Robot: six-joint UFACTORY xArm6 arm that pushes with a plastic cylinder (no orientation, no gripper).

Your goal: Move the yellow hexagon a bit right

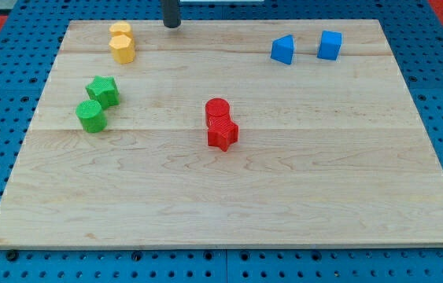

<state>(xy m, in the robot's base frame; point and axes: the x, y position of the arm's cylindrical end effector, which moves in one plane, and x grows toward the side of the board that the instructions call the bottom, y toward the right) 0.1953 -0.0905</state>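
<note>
Two yellow blocks touch at the board's top left: the nearer one is the yellow hexagon (123, 49), and another yellow block (120, 31) sits just behind it; I cannot make out its shape. My tip (172, 25) is at the top edge of the board, to the right of the yellow blocks and a little above them in the view, apart from them by about one block's width.
A green star (104, 90) and a green cylinder (90, 115) sit at the left. A red cylinder (217, 111) touches a red star (223, 134) in the middle. Two blue blocks (282, 49) (330, 45) sit at the top right. The wooden board (229, 212) lies on a blue pegboard.
</note>
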